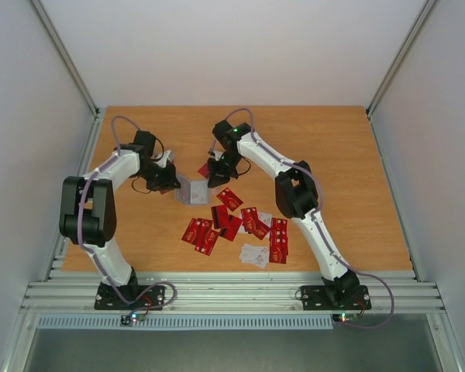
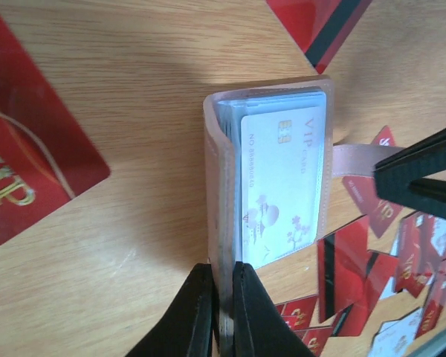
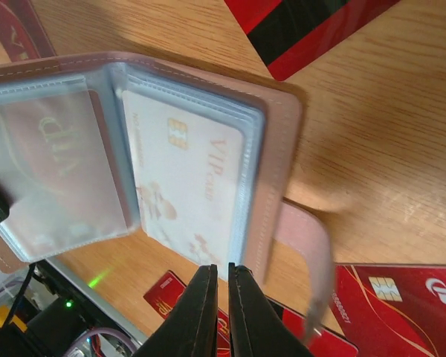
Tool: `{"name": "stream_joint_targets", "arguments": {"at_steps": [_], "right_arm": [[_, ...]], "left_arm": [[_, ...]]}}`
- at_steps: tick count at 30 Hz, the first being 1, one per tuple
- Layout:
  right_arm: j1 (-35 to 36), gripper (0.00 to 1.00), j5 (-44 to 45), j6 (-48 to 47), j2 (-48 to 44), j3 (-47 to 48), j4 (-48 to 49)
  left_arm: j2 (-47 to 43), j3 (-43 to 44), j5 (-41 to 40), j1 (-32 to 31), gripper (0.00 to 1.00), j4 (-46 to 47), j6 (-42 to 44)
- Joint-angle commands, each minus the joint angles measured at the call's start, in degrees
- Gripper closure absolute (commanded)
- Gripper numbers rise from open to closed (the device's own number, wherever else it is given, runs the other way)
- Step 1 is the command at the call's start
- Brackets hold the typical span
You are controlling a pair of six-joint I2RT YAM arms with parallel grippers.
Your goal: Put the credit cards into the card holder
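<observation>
The card holder [image 1: 190, 191] lies open on the wooden table [image 1: 333, 155], a little left of centre and well away from every table edge, with bare wood behind it towards the far wall and wide open board to the right. The left gripper [image 2: 221, 271] has its fingers pressed together on the holder's left edge, the folded tan cover caught between them. A white card [image 2: 282, 186] shows through the holder's clear sleeve. The right gripper [image 3: 223, 271] comes in from the other side. Its fingers are drawn almost together at the rim of the open cover, beside the loose strap [image 3: 306, 245]; whether they pinch anything cannot be told. The two grippers sit close together over the holder, so there is little room between them. The credit cards [image 1: 244, 225] lie scattered just in front of the holder, towards the arm bases, some overlapping (most red face up, a few pale). The nearest of them reach close to the holder's front corner. One red card [image 2: 30, 163] lies alone on the wood to the holder's side in the left wrist view, and another card [image 3: 305, 30] lies just beyond the cover's far edge.
</observation>
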Motion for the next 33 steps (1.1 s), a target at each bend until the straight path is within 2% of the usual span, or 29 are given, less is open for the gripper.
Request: {"name": "stream_joint_targets", "arguments": {"at_steps": [1, 6, 15, 21, 33], "right_arm": [[-0.33, 0.93, 1.91, -1.47, -4.04, -0.72, -1.09], [-0.37, 0.93, 2.56, -1.31, -6.39, -4.24, 0.97], [-0.43, 0.93, 3.23, -1.65, -7.26, -4.73, 0.9], [-0.69, 0.93, 3.61, -1.83, -8.76, -6.95, 1.75], [-2.35, 0.93, 3.64, -1.48, -13.57, -15.37, 5.37]], "left_arm": [[-2.83, 3.38, -6.14, -0.31, 1.0, -5.83, 3.62], [-3.51, 6.0, -10.8, -0.32, 1.0, -10.31, 5.09], [-3.31, 10.22, -21.39, -1.77, 1.0, -18.74, 6.0], [0.43, 13.81, -31.58, -6.59, 0.96, -22.52, 4.74], [9.48, 19.42, -42.16, -14.67, 0.86, -25.67, -1.59]]}}
